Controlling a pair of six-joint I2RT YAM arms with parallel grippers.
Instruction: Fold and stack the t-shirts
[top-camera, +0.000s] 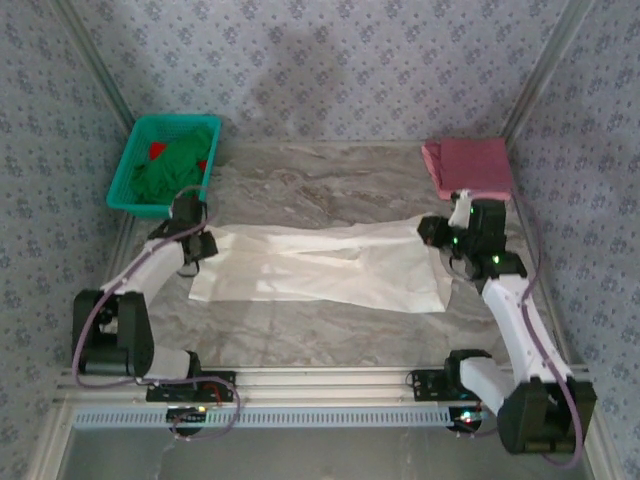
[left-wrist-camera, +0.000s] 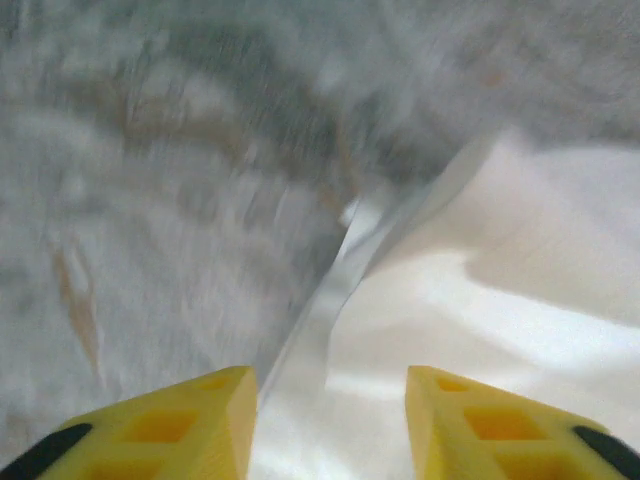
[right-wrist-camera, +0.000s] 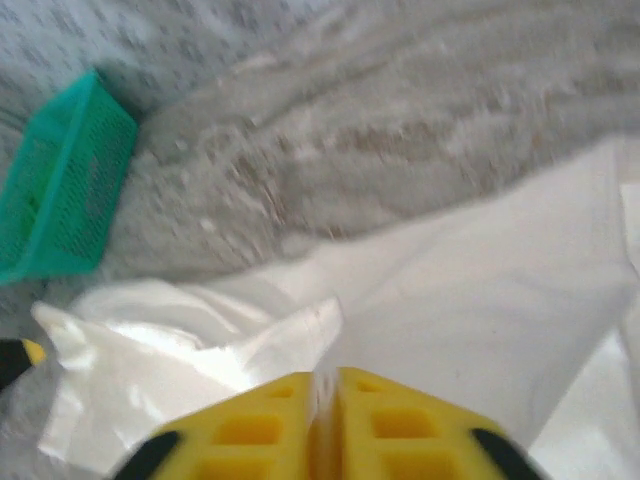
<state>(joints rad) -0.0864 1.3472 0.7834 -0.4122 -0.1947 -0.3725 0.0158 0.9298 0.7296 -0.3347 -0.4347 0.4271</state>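
Teal basket (top-camera: 125, 185) sits in the table's (top-camera: 330, 180) far left corner with green cloth (top-camera: 175, 165) in it, well apart from the shirt. It is also seen from the right wrist, at that view's left edge.

Left gripper (left-wrist-camera: 330, 425) is low at the left end of the cream-white t-shirt (top-camera: 320, 265). Left wrist view: yellow fingers (left-wrist-camera: 190, 420) spread. The shirt's edge runs up between them and cloth lies under the right-hand finger. No pinch visible. View is blurred.

The cream-white t-shirt lies flat in a long band across the middle of the table, from one gripper to the other, with creases through its centre. The top view shows that whole spread; the wrist views give just the ends.

Right gripper (right-wrist-camera: 325, 400) is at the shirt's right end. Right wrist view: fingers almost pressed together, with a thin raised fold of the white cloth caught in the slit between them. From the top the jaws are too small to read.

Dusty pink t-shirt (top-camera: 468, 165) lies folded in the far right corner, just behind the right gripper and apart from the white one. Nothing lies on the white shirt.
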